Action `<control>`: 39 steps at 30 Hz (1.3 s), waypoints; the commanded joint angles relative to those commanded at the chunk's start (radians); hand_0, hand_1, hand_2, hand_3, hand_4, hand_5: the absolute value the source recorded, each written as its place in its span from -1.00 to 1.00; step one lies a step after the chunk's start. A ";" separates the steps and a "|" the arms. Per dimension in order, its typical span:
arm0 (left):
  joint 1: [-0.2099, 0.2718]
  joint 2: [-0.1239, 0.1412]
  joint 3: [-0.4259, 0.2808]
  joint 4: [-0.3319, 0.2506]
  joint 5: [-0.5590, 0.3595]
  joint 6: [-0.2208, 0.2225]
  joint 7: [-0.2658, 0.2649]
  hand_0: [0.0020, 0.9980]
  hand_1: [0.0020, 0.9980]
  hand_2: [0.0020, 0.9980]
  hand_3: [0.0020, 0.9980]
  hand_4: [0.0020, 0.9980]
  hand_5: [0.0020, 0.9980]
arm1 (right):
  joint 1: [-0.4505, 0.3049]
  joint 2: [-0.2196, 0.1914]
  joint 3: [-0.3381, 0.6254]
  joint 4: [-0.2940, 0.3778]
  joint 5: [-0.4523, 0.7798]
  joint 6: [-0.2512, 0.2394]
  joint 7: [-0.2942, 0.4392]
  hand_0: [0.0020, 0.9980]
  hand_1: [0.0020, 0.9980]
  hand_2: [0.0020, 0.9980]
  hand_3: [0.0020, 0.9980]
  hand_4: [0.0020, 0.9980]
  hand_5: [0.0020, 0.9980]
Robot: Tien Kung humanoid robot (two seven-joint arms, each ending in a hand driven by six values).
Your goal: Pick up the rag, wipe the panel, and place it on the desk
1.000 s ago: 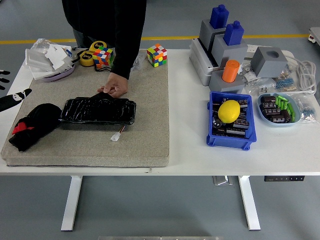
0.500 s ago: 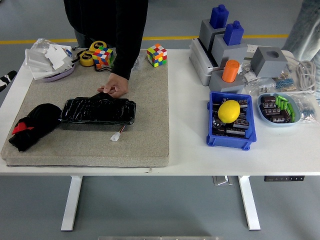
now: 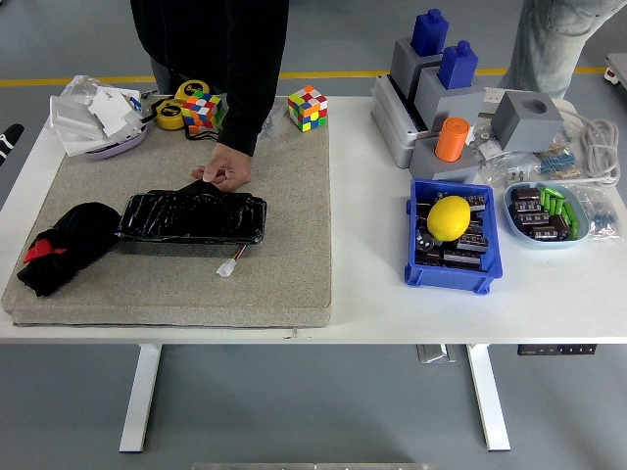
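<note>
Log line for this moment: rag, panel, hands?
rag: bunched on mat, left of panel, untouched | panel: person's hand at far edge | left hand: picture's left edge | right: out of view

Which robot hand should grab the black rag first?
Probably the left. The black rag lies at the mat's left end, and the left robot hand shows at the picture's left edge. The right one is out of view.

Left hand (image 3: pixel 8 137): only a sliver shows at the left edge, fingers unreadable.
Person (image 3: pixel 220 59): cut off by the top edge (torso upward unseen).
Second person (image 3: pixel 544 44): only legs show, top right.
Blue bin (image 3: pixel 452 239): contents under the yellow ball too small to identify.
</note>
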 joint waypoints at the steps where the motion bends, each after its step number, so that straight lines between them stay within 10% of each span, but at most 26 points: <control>1: 0.005 0.002 -0.003 -0.005 -0.014 0.000 -0.003 -0.36 0.05 0.24 0.45 0.96 0.15 | 0.000 0.002 -0.003 0.000 -0.001 -0.001 0.000 0.49 0.35 0.40 0.23 0.97 0.16; 39: 0.001 0.005 -0.041 -0.019 -0.034 -0.015 -0.021 -0.33 0.08 0.27 0.48 0.91 0.16 | 0.010 0.012 -0.035 0.004 0.030 -0.003 0.006 0.49 0.35 0.40 0.22 0.97 0.16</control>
